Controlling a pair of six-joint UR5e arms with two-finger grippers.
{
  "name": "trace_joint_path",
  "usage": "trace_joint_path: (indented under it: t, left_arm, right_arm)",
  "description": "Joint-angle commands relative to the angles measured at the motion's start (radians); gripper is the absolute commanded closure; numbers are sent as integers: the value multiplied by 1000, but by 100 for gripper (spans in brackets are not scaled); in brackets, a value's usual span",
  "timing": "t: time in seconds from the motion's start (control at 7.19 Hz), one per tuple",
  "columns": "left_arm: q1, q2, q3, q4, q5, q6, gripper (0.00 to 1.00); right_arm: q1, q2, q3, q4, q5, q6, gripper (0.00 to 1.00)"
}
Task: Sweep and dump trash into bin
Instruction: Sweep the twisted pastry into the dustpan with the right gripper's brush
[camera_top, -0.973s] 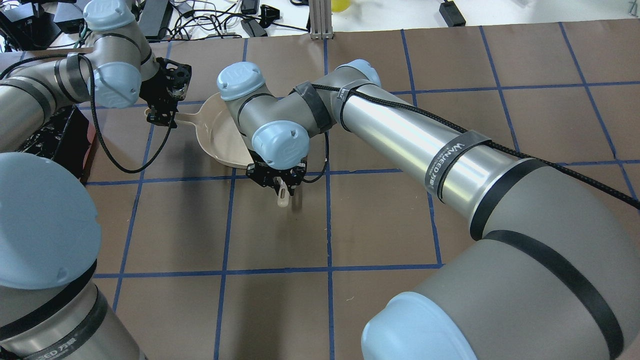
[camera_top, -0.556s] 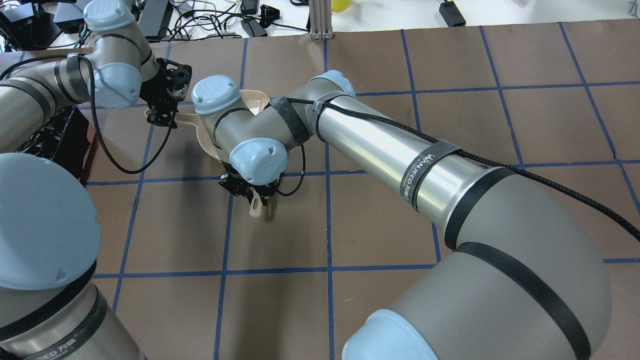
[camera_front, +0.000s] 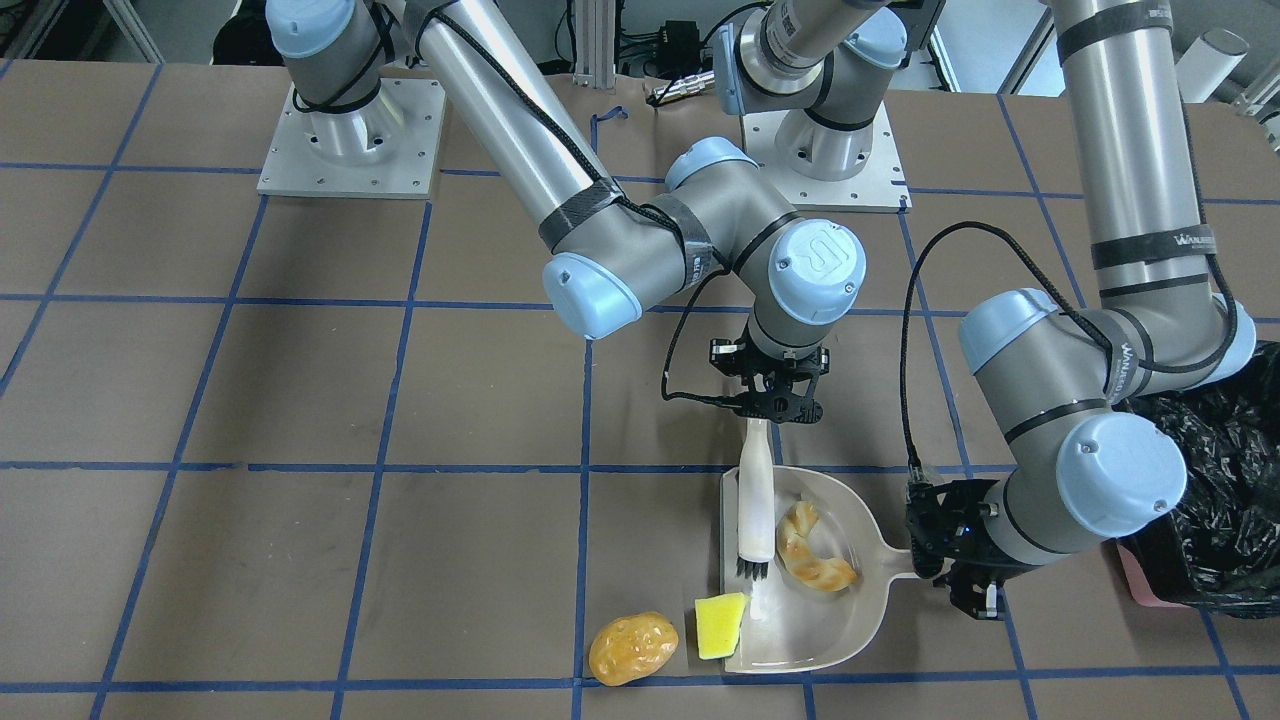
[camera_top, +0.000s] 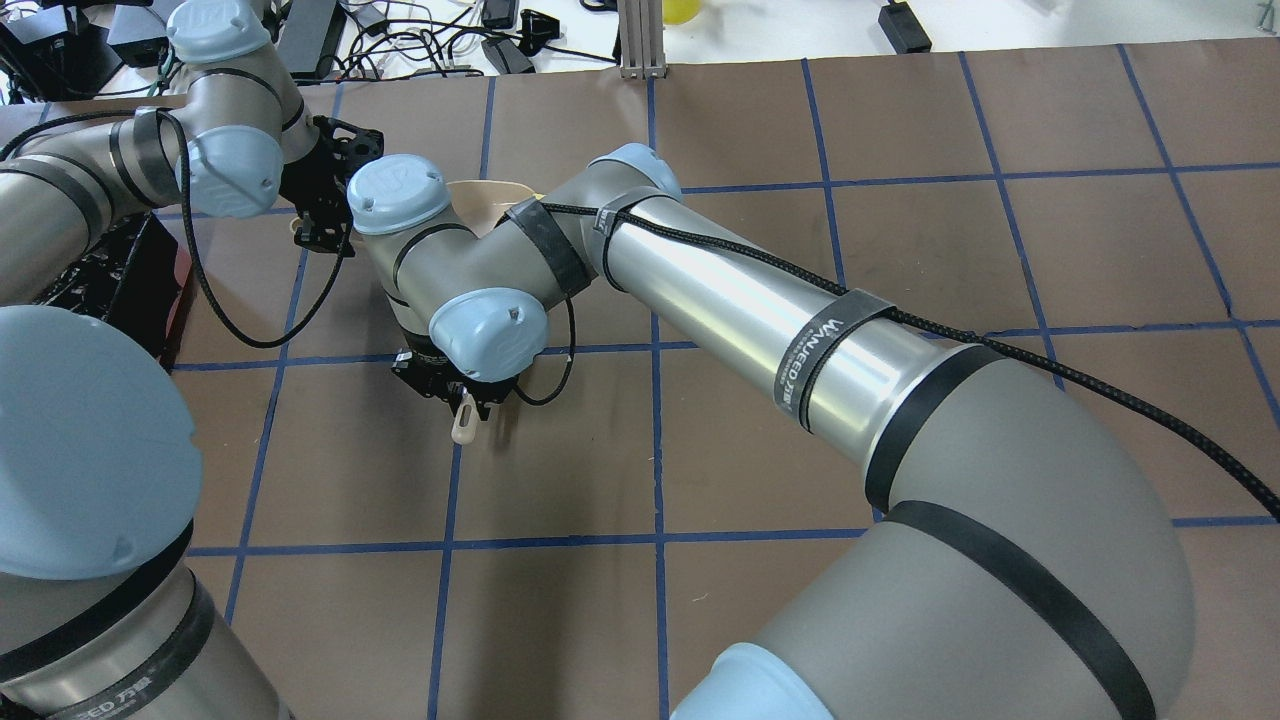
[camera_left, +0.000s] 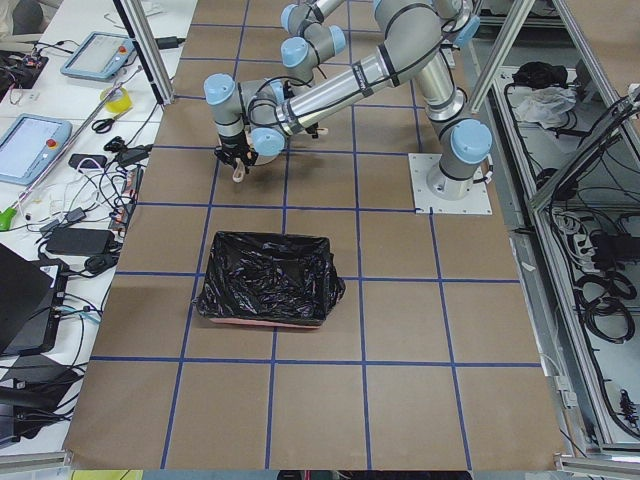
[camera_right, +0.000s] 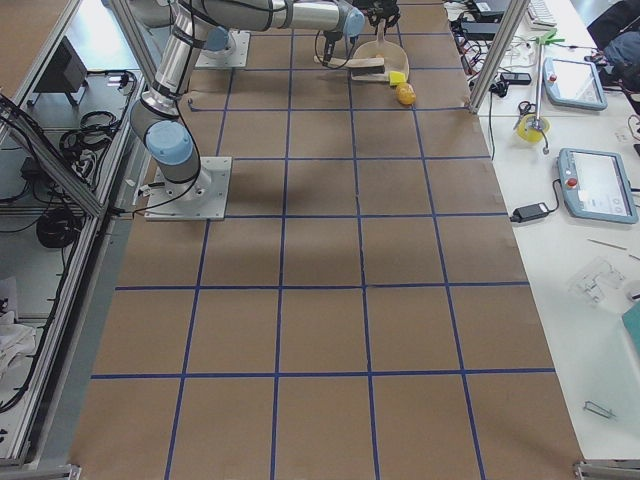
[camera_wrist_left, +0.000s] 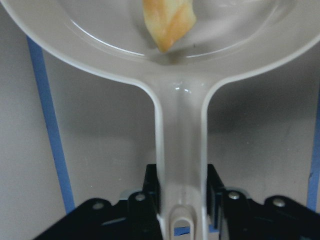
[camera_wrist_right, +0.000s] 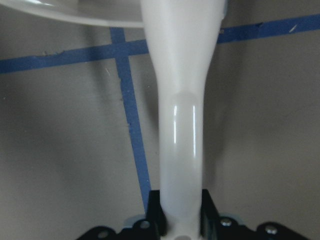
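Observation:
The tan croissant (camera_front: 815, 552) lies in the beige dustpan (camera_front: 810, 625); it also shows in the left wrist view (camera_wrist_left: 167, 22). The yellow sponge wedge (camera_front: 720, 622) sits at the dustpan's open edge. The golden-brown oval (camera_front: 632, 648) lies on the table beside the sponge. My right gripper (camera_front: 770, 398) is shut on a white brush (camera_front: 756, 495), whose black bristles rest in the dustpan next to the croissant. My left gripper (camera_front: 962, 572) is shut on the dustpan's handle (camera_wrist_left: 181, 150). The bin (camera_front: 1225, 480), black-lined with pink sides, stands past my left arm.
The brown table has a blue tape grid. In the overhead view the right arm covers most of the dustpan (camera_top: 492, 203) and all the trash. Cables and boxes (camera_top: 420, 40) lie beyond the table's far edge. The bin (camera_left: 265, 280) stands alone in the exterior left view.
My right arm has swung to the left in the overhead view, carrying the brush across the dustpan. The left arm and dustpan have not moved.

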Motion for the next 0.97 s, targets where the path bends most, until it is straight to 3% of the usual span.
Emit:
trace_joint_path:
  t: [0.0, 0.14, 0.28, 0.42, 0.7, 0.83]
  left_arm:
    - [0, 1, -1, 0, 2, -1, 96]
    - [0, 0, -3, 0, 1, -3, 96]
    - [0, 0, -3, 0, 2, -3, 96]
    - [2, 1, -3, 0, 2, -3, 96]
    - [0, 0, -3, 0, -1, -4, 96]
    - [0, 0, -3, 0, -2, -4, 96]
  right_arm:
    - [-20, -80, 3, 138, -58, -10, 100]
    - [-66, -124, 4, 241, -151, -28, 100]
    - [-138, -175, 9, 344, -172, -170, 100]
    - [-212, -186, 9, 392, -277, -273, 100]
    - [-305, -128, -3, 362, -439, -530, 100]
    - [-324, -103, -23, 353, -474, -600, 100]
